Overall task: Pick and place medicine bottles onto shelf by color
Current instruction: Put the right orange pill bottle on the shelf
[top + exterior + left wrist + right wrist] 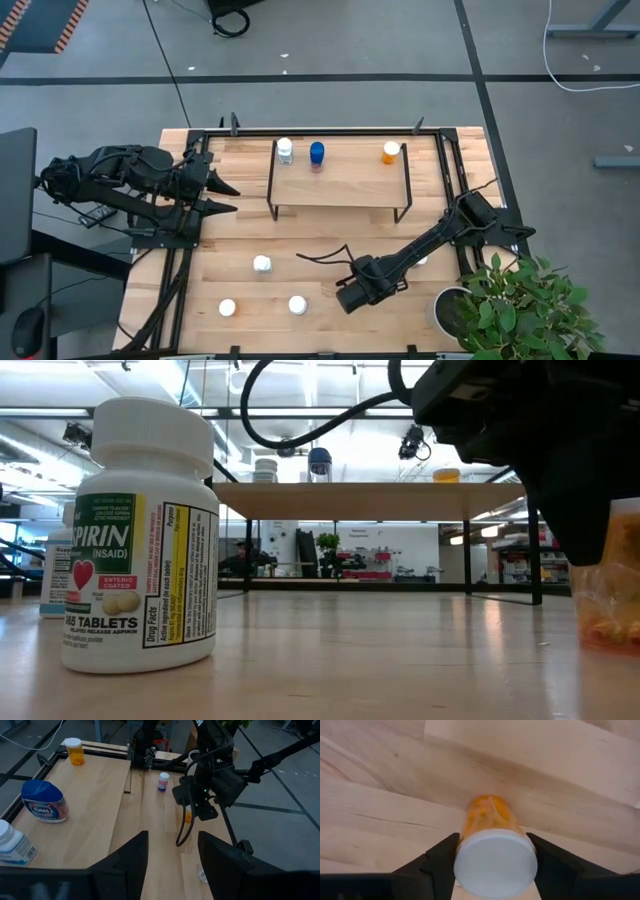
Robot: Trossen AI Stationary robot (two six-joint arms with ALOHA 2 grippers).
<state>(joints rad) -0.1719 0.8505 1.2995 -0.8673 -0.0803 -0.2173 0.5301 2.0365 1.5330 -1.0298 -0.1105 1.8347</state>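
Note:
An orange medicine bottle [490, 840] with a white cap stands upright on the table near its front edge, and my right gripper [350, 296] is over it, pointing down and shut on it. The low view shows this bottle [605, 610] at the right, under the dark gripper. The shelf [338, 185] stands at the back of the table. On it are a white bottle [285, 150], a blue bottle [317, 153] and an orange bottle [391, 152]. My left gripper [236, 198] waits open to the left of the shelf, holding nothing. My right gripper has the orange bottle's white cap [495, 865] between its two fingers, one on each side of the rim. The fingers [440, 862] come from above, pointing down. The bottle stands upright with its base on the table [605, 645].
Three white bottles [262, 265], [227, 308], [297, 305] stand on the table's front left part. One of them, an aspirin bottle [140, 540], is close to the low camera. Another bottle [422, 260] stands under the right arm. A potted plant [520, 305] is at the front right corner.

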